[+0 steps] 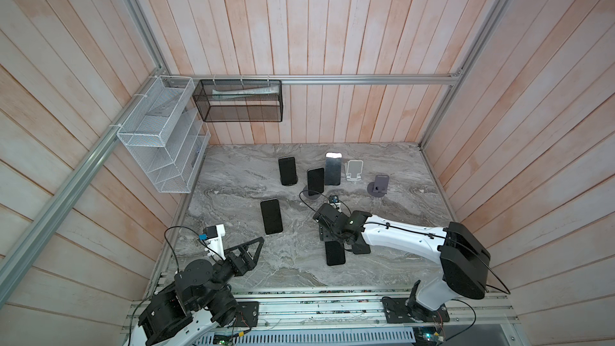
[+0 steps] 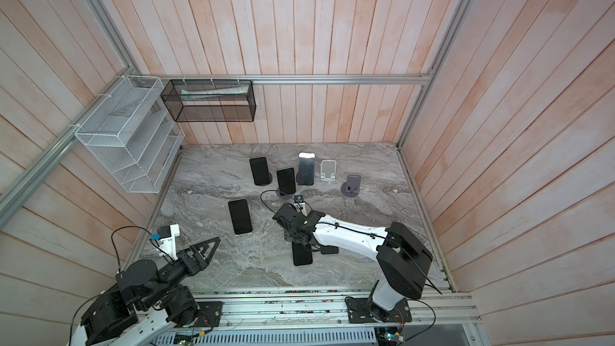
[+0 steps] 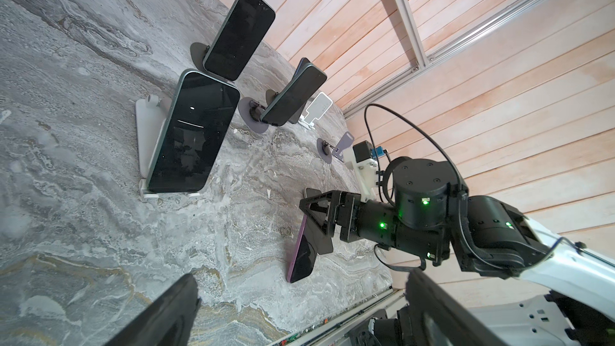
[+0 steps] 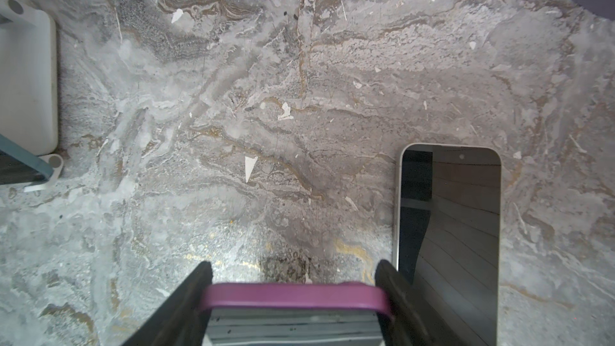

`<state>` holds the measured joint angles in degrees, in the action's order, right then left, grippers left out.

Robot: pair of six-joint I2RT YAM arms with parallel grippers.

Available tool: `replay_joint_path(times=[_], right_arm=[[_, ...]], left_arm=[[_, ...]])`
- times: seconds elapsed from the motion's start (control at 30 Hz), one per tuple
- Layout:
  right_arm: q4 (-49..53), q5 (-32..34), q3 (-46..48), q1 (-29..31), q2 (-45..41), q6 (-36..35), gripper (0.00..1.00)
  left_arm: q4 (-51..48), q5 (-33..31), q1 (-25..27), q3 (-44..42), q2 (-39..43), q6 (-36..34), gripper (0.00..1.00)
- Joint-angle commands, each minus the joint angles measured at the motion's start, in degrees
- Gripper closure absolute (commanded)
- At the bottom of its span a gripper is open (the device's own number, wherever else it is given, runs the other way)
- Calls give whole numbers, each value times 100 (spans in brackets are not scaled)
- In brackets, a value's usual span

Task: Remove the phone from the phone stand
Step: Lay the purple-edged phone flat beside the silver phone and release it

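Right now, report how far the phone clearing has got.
Done: the white stand and the purple stand are empty, and a flat phone lies on the table. In hand: the right pincer grips a purple phone, tilted low over the table. Left: four phones sit on stands. The left pincer is open, idle.

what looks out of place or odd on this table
Nothing spilled or broken. The right gripper is shut on a purple-edged black phone, held tilted, off any stand. A silver-edged phone lies flat on the grey marble-pattern table, whose surface shows small white chips.
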<state>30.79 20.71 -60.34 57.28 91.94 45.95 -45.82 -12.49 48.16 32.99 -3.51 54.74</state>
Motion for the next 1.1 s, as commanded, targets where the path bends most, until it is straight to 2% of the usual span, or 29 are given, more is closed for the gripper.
replay_joint_path(times=[0.0, 0.33, 0.8, 1.07], right_arm=[[-294, -131, 15, -127, 162, -218, 47], [-565, -365, 294, -370, 277, -366, 47], [-929, -472, 268, -607, 733, -567, 47], [-1171, -475, 358, -788, 982, -545, 44]], left_arm=[[99, -93, -6, 34, -70, 37, 1], [170, -210, -9, -193, 25, 98, 1], [78, -192, -8, -89, 129, 50, 1], [118, -140, -6, -96, 121, 11, 1]])
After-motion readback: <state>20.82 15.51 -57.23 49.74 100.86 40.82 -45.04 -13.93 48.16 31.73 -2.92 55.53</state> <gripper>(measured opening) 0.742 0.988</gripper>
